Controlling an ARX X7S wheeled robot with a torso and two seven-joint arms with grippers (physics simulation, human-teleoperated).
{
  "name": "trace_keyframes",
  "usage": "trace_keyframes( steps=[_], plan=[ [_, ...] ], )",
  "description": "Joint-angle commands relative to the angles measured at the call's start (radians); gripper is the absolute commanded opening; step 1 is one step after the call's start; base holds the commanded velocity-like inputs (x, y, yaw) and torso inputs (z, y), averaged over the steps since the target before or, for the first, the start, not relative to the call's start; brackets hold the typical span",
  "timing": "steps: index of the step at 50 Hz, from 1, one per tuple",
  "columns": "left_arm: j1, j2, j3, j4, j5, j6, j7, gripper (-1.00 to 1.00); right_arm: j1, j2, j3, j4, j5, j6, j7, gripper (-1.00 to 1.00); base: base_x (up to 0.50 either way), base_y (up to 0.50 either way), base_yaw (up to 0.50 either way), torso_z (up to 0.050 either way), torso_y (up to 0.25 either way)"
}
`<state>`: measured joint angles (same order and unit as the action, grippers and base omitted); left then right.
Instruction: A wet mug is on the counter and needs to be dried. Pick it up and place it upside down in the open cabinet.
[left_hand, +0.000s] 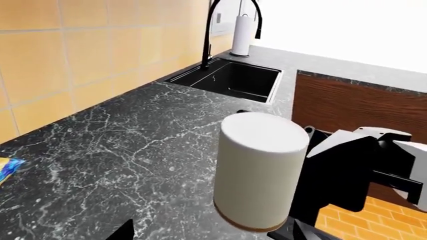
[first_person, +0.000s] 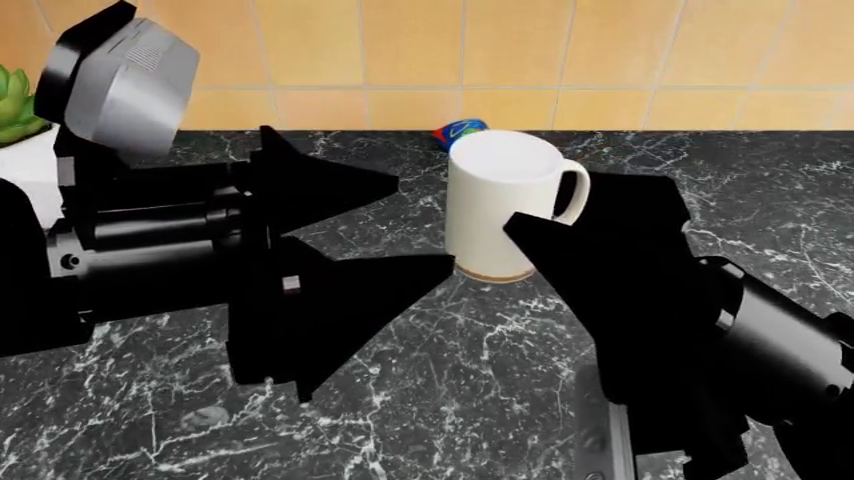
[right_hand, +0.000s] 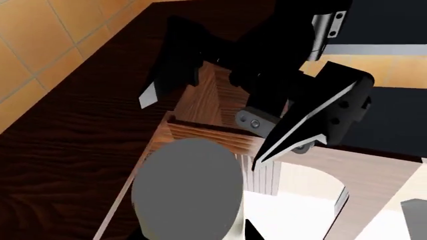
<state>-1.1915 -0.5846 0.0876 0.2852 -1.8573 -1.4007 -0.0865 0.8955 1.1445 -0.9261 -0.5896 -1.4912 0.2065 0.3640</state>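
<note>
The cream-white mug (first_person: 497, 200) is held upside down above the black veined counter (first_person: 441, 400), tan ring at the bottom and handle to the right. It also shows in the left wrist view (left_hand: 260, 165) and, grey and close up, in the right wrist view (right_hand: 187, 190). My right gripper (first_person: 534, 222) reaches in from the right, with its fingers against both sides of the mug (right_hand: 190, 232). My left gripper (first_person: 426, 222) is open and empty just left of the mug, fingers pointing at it.
A blue-and-yellow snack bag (first_person: 461, 133) lies behind the mug by the tiled wall. A white plant pot (first_person: 20, 160) stands at the far left. A black sink (left_hand: 230, 80), a faucet (left_hand: 213, 30) and a paper towel roll (left_hand: 241, 34) are further along the counter.
</note>
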Motion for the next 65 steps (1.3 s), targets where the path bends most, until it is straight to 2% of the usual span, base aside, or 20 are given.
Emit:
trace_keyframes(
  steps=[1, 25, 52, 53, 65],
  plan=[
    [-0.006, -0.001, 0.021, -0.002, -0.014, 0.020, -0.022, 1.00, -0.001, 0.008, 0.017, -0.018, 0.002, 0.015, 0.007, -1.00, 0.00, 0.00, 0.00, 0.000, 0.000],
    [-0.015, -0.012, 0.075, 0.039, -0.133, 0.076, -0.105, 1.00, -0.003, -0.017, 0.010, -0.031, -0.006, 0.007, 0.005, -1.00, 0.00, 0.00, 0.00, 0.000, 0.000],
    [-0.030, 0.006, 0.115, 0.052, -0.142, 0.118, -0.139, 1.00, -0.016, -0.018, 0.010, -0.043, -0.006, 0.010, 0.010, -1.00, 0.00, 0.00, 0.00, 0.001, 0.000],
    [-0.026, 0.008, 0.112, 0.053, -0.133, 0.123, -0.140, -1.00, -0.015, -0.018, 0.010, -0.043, -0.005, 0.009, 0.009, -1.00, 0.00, 0.00, 0.00, 0.000, 0.000],
    [-0.006, 0.020, 0.101, 0.061, -0.084, 0.146, -0.134, -1.00, -0.014, -0.028, 0.009, -0.037, 0.000, 0.003, 0.003, -1.00, 0.00, 0.00, 0.00, 0.000, 0.000]
  ],
)
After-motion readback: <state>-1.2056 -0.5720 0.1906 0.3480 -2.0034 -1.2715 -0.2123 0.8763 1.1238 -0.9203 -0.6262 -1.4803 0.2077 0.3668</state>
